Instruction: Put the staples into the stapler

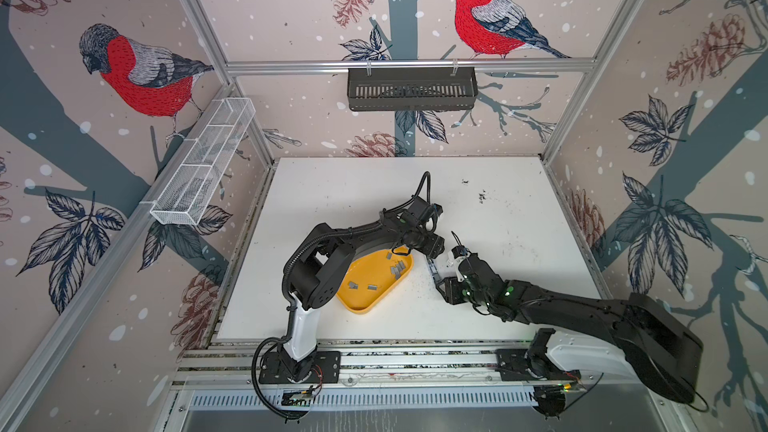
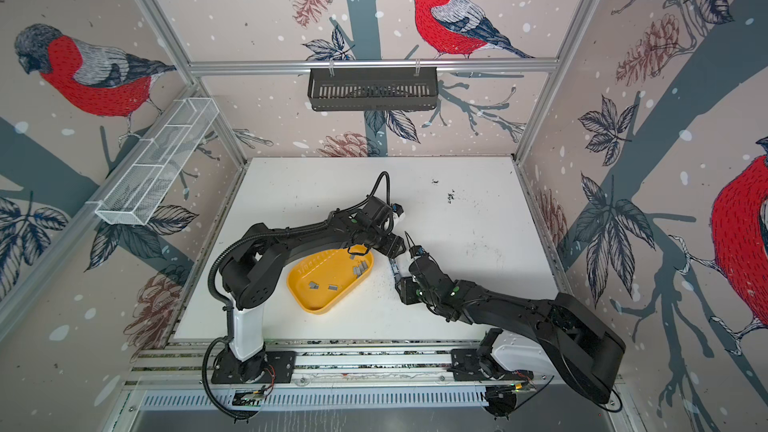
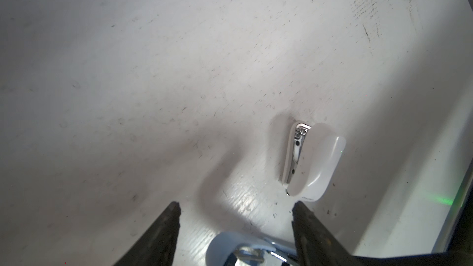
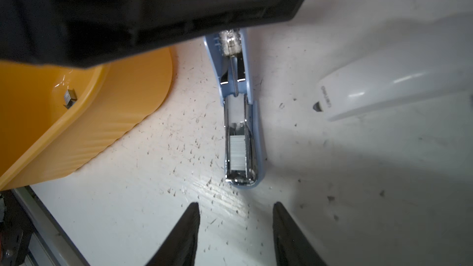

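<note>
**Desk:** Where are the staples right now?

**Me:** One strip of the staples lies flat in the open metal channel of the stapler, toward its front end (pale, ribbed, sitting square in the trough). Behind the strip the spring rod is bare.

**Desk:** And relative to the tools?

**Me:** My right tool sits just short of the stapler's front end and in line with it. Its fingers are apart with nothing between them. The strip lies just beyond the tips, untouched. My left tool hangs over the opposite end, and its fingers are spread too. That end shows low between them in the left wrist view, and I cannot tell whether either finger touches it.

**Desk:** Any other staples?

**Me:** Several loose strips lie in the yellow tray. The tray stands on the surface just beside the stapler, on the left arm's side.

**Desk:** Anything else close by?

**Me:** A second, white stapler with a printed logo lies near the stapler, on the side away from the tray. It is not joined to the blue base. The surface around them is speckled with dark flecks.
</note>
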You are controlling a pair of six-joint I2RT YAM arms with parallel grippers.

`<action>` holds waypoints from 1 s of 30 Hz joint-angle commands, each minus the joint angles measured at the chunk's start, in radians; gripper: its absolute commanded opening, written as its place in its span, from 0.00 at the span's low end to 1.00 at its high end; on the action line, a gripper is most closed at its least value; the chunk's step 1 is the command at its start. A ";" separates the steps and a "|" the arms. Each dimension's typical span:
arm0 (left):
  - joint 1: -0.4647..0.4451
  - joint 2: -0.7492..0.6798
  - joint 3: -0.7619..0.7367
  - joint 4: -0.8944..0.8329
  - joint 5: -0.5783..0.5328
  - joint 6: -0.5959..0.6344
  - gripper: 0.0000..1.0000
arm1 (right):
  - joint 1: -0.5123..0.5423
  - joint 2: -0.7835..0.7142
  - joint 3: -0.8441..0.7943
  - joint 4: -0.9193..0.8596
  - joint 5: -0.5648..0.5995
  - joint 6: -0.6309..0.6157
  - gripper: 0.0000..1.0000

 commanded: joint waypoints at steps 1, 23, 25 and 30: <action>0.002 -0.003 0.002 -0.040 0.026 -0.016 0.70 | 0.019 0.025 0.021 0.035 0.047 0.027 0.48; -0.030 -0.038 0.006 -0.119 0.109 0.000 0.63 | -0.048 -0.079 -0.031 -0.015 0.039 0.006 0.41; -0.030 -0.036 0.009 -0.122 0.120 -0.006 0.63 | -0.048 -0.086 -0.033 -0.036 0.024 -0.007 0.45; -0.041 -0.033 0.019 -0.142 0.121 -0.014 0.63 | -0.034 -0.105 -0.055 -0.053 0.018 -0.011 0.49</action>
